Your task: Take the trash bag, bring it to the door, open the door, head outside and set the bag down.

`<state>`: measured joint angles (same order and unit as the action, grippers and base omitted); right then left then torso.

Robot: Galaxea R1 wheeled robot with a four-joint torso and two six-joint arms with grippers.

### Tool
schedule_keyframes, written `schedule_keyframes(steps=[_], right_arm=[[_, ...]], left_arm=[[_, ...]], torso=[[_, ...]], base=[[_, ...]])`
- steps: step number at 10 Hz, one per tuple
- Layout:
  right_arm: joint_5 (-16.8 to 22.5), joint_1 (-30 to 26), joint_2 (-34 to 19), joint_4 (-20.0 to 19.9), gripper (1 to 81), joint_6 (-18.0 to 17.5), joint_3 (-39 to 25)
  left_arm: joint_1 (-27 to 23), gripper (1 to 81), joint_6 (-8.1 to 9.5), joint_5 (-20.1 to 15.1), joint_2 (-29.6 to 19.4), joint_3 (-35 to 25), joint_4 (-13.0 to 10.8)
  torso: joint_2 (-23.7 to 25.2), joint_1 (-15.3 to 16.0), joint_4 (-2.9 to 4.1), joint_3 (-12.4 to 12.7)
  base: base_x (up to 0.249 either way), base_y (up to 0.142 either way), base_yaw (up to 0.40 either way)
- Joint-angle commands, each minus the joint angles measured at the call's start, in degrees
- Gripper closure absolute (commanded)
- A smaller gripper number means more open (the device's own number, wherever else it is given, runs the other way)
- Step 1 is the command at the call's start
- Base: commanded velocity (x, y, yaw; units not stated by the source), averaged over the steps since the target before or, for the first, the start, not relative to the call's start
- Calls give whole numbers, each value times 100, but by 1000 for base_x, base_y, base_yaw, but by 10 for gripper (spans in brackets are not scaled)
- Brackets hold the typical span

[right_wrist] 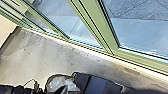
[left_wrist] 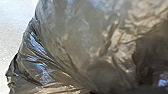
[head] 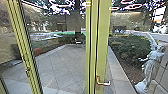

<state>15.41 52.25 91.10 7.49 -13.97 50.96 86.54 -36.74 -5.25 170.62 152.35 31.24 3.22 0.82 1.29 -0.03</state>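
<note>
The trash bag (left_wrist: 62,50) is very near to the left wrist, a dark and shiny plastic skin with many creases, and a pale floor (left_wrist: 12,27) lies beyond one side of it. If it hangs or rests on something, I cannot tell. The bag looks rounded and well filled, so I judge it soft and of moderate weight, with a load which may swing or sink to one side during the carrying. The film is probably slippery and easy to tear; the best hold is at the gathered neck, with several folds taken together — not one thin layer of the side. Where this neck is, I cannot make out. Whether the left gripper is wide, narrow or closed around the plastic, I cannot tell, and for the right gripper I cannot tell either. Ahead stands the glass door (head: 103,50) with its green frame, and it appears to be closed: its bottom rail (right_wrist: 142,57) runs along the edge of the indoor floor (right_wrist: 37,55). The lever handle (head: 103,83) looks hard and firm — quite the contrary of the bag — and should be taken near its free end. Behind the glass are the paved yard (head: 62,65), a hedge (head: 130,47) and a pale statue (head: 150,66).
</note>
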Motion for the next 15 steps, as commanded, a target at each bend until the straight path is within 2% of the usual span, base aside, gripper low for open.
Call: schedule_keyframes(steps=[1,2,3,5,14,15], right_arm=[[1588,-1964,-678,-248,10,-1011,-702],[1975,-2450,-669,-248,10,-1284,-781],[2186,-2783,-643,-248,10,-1547,-816],[2405,-3268,-520,-256,10,-2004,-799],[2362,-3980,894,-256,10,-3330,254],[2335,-4007,1045,-256,10,-3384,352]], left_arm=[[-335,811,9,-441,25,-20,48],[-335,811,9,-441,34,-20,57],[-335,811,9,-433,43,-20,57],[-335,811,9,-424,43,-20,57],[-335,811,18,-397,69,-12,119],[-335,811,18,-389,69,-12,119]], torso=[[0,0,0,0],[0,0,0,0],[0,0,0,0],[0,0,0,0],[-2,0,0,-2],[-2,0,0,-2]], base=[[0,0,0],[0,0,0],[0,0,0],[0,0,0],[0,0,0],[0,0,0]])
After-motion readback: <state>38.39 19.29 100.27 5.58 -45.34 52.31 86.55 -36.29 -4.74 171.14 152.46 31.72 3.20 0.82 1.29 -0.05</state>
